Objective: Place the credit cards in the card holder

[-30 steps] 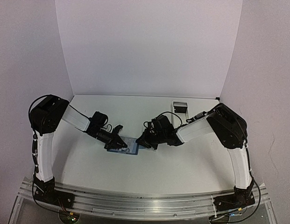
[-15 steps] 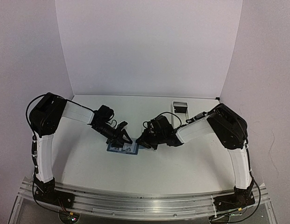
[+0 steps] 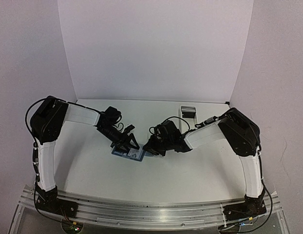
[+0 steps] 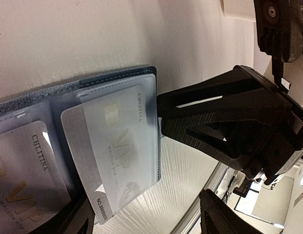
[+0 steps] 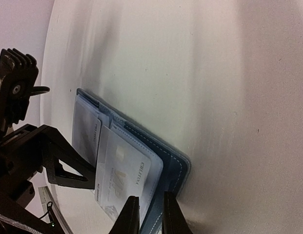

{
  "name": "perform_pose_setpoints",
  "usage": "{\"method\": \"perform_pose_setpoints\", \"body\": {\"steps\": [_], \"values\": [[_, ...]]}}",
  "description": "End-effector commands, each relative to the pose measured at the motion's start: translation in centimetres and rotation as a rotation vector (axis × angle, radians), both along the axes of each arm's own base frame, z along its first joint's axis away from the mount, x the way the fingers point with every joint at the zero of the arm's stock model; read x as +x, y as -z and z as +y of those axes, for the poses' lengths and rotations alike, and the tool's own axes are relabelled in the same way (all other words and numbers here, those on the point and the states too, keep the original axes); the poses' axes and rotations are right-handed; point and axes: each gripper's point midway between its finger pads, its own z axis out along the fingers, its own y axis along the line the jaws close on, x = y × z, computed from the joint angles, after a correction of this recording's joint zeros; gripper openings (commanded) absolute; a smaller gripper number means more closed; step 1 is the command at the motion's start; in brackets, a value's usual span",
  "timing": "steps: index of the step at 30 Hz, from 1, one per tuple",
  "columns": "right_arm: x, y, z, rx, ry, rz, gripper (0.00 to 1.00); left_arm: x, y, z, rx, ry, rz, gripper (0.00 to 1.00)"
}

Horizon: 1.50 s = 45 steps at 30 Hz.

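Note:
The dark-blue card holder (image 3: 124, 153) lies open on the white table between both arms. In the left wrist view its clear sleeves (image 4: 151, 97) hold a silver VIP credit card (image 4: 110, 146), whose lower end sticks out of the pocket. A second credit card (image 4: 22, 170), gold-lettered, sits in the neighbouring sleeve. My left gripper (image 4: 146, 222) hovers open above the silver card, touching nothing. My right gripper (image 5: 151, 214) is shut on the holder's blue cover edge (image 5: 173, 165) and shows in the left wrist view as the black right gripper (image 4: 229, 122).
A small white tray (image 3: 188, 111) stands at the back right near the wall. White walls close off the back and sides. The aluminium rail (image 3: 141, 209) with the arm bases runs along the near edge.
My left gripper has opened, letting go of the silver card, and risen slightly over the holder. The right arm has stayed put, still pinching the holder.

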Motion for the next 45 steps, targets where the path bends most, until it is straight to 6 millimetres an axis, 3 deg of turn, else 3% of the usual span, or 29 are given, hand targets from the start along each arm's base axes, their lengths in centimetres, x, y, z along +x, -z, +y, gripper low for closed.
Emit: {"method": "perform_pose_setpoints", "body": {"steps": [1, 6, 15, 19, 29, 33, 36, 39, 42, 45], "values": [[-0.6, 0.7, -1.3, -0.071, 0.010, 0.033, 0.15, 0.2, -0.3, -1.0, -0.021, 0.015, -0.042, 0.72], [-0.6, 0.8, -0.7, -0.053, 0.000, 0.046, 0.15, 0.1, -1.2, -3.1, -0.086, 0.039, -0.051, 0.72], [-0.2, -0.4, -1.3, -0.068, 0.013, -0.003, 0.16, 0.0, -2.4, -2.3, -0.041, 0.065, -0.101, 0.79], [0.9, -2.8, -1.4, -0.086, 0.011, -0.081, 0.18, 0.0, -3.4, -1.6, 0.002, 0.103, -0.166, 0.97], [2.4, -9.2, -1.0, -0.080, -0.003, -0.209, 0.28, -0.7, -7.0, -1.0, -0.037, 0.129, -0.268, 0.99], [2.2, -9.9, -0.9, -0.051, 0.023, -0.170, 0.32, 1.0, -8.5, 0.0, -0.037, 0.067, -0.341, 0.98], [1.3, -8.3, -0.6, -0.021, 0.039, -0.064, 0.33, 3.5, -7.3, 3.5, 0.037, -0.080, -0.341, 0.88], [0.4, -6.2, 0.1, -0.016, 0.038, 0.037, 0.37, 4.4, -4.8, 6.5, 0.132, -0.160, -0.325, 0.80], [0.2, -5.3, 0.8, -0.018, 0.028, 0.059, 0.46, 4.1, -2.9, 7.7, 0.159, -0.181, -0.292, 0.81], [0.4, -5.4, 2.0, -0.004, -0.012, 0.048, 0.47, 3.9, -1.8, 7.8, 0.151, -0.193, -0.266, 0.82]]}}
